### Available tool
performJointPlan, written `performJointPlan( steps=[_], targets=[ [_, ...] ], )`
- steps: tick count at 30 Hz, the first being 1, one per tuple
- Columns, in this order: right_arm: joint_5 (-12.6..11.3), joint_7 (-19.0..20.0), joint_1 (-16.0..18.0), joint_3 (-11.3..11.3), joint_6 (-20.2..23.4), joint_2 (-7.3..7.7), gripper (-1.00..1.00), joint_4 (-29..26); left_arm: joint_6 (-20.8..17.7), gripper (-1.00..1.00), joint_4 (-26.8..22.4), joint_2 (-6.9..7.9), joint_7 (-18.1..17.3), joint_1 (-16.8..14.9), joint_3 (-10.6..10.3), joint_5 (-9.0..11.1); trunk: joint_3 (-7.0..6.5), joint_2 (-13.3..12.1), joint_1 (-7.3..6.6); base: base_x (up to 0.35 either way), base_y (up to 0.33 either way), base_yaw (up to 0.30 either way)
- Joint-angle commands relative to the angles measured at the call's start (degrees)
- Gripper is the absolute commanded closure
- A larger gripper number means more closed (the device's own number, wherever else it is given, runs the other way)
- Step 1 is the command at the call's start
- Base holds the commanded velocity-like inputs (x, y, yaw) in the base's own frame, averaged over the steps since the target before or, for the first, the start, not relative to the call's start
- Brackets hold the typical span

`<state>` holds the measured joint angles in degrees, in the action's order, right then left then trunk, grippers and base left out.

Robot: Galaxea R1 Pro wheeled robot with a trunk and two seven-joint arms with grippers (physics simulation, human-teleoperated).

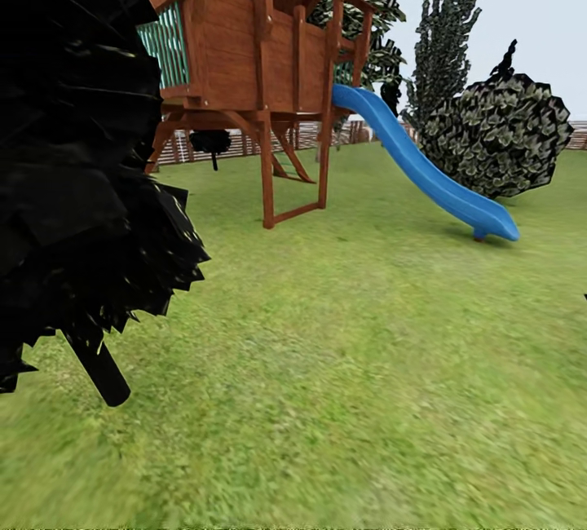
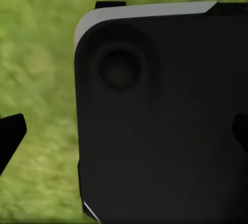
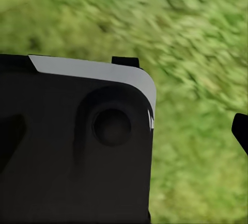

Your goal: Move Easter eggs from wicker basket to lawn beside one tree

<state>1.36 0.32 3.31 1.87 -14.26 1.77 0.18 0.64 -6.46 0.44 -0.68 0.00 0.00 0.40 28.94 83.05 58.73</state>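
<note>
The lawn [image 1: 367,351] spreads out as bright green grass across the head view. The Easter eggs and the wicker basket are out of view. In the left wrist view my left gripper [image 2: 124,136] is open, its dark fingertips [image 2: 11,133] far apart over grass [image 2: 36,53] and a black, grey-edged part of my own body [image 2: 165,120]. In the right wrist view my right gripper [image 3: 124,136] is open too, with nothing between its fingertips [image 3: 241,131] and blurred grass [image 3: 196,38] beneath.
A thin black-trunked dark tree [image 1: 73,187] stands close at the left. A wooden play tower [image 1: 261,49] with a blue slide [image 1: 424,171] rises ahead. A round dark bush [image 1: 501,134] and tall leafy trees [image 1: 444,41] stand at the back right, before a fence [image 1: 244,143].
</note>
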Motion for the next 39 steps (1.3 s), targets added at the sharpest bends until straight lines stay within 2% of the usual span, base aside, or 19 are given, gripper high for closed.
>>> performJointPlan(
  steps=[1, 21, 30, 39],
  targets=[
    [0.13, 0.07, 0.03, 0.15, -0.18, 0.04, -1.0, 0.06, 0.07, -1.0, -0.04, 0.0, -0.07, 0.0, 0.0, 0.04, 0.14, 0.03, 0.0, 0.0, 0.0, 0.017],
    [0.2, 0.21, 0.03, 0.07, -0.24, 0.08, -1.0, 0.0, 0.07, -1.0, -0.04, 0.0, -0.07, 0.0, -0.16, -0.03, 2.0, 0.03, 0.0, 0.01, 0.0, 0.001],
    [0.22, 0.21, 0.03, 0.08, -0.24, 0.08, -1.0, 0.0, 0.07, -1.0, -0.04, 0.0, -0.06, 0.0, -0.18, -0.13, 2.82, 0.03, 0.0, 0.238, -0.061, -0.065],
    [0.22, 0.21, 0.03, 0.08, -0.24, 0.08, -1.0, 0.0, 0.07, -1.0, -0.03, 0.0, -0.07, 0.0, -0.18, -0.14, 3.45, 0.03, 0.0, 0.305, -0.088, -0.171]
  ],
)
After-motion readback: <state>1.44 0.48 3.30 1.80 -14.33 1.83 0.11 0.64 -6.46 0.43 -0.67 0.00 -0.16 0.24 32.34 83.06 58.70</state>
